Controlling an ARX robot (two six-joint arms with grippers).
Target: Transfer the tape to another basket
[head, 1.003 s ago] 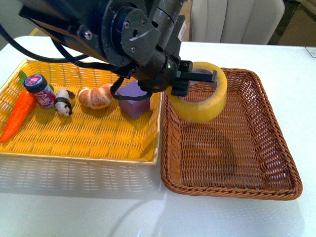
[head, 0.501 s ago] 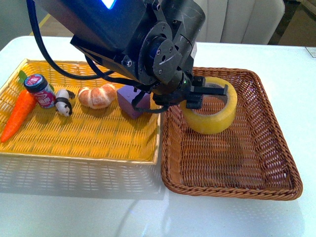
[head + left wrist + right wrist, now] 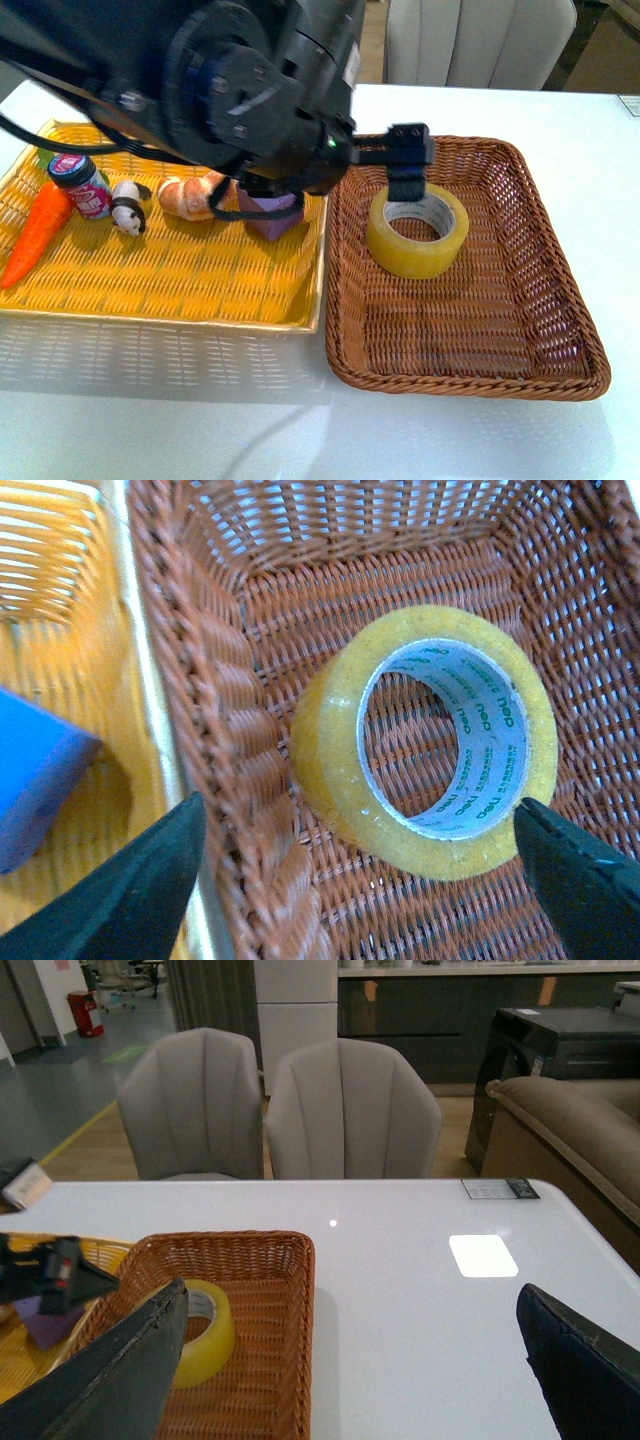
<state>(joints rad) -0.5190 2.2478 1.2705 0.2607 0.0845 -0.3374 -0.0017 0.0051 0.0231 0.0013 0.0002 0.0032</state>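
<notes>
The tape [image 3: 400, 252], a yellowish roll with a white printed core, lies flat on the floor of the dark brown wicker basket [image 3: 470, 386], near its left wall. My left gripper [image 3: 408, 165] is open just above the roll's far edge, not touching it. In the left wrist view the tape [image 3: 330, 750] lies between and beyond the spread fingers of the left gripper [image 3: 358, 815], inside the basket [image 3: 250, 630]. My right gripper [image 3: 352, 1295] is open and empty over the white table, with the basket [image 3: 270, 1250] and the tape [image 3: 205, 1345] off to one side.
The yellow woven basket [image 3: 160, 290] stands left of the brown one, rims touching. It holds a carrot [image 3: 35, 235], a small can [image 3: 82, 185], a panda figure [image 3: 128, 207], a bread roll [image 3: 195, 195] and a purple block [image 3: 270, 212]. Chairs stand beyond the table.
The left gripper carried the tape right and down into the brown basket, then opened. The tape now rests flat on the basket floor, free of the fingers.
</notes>
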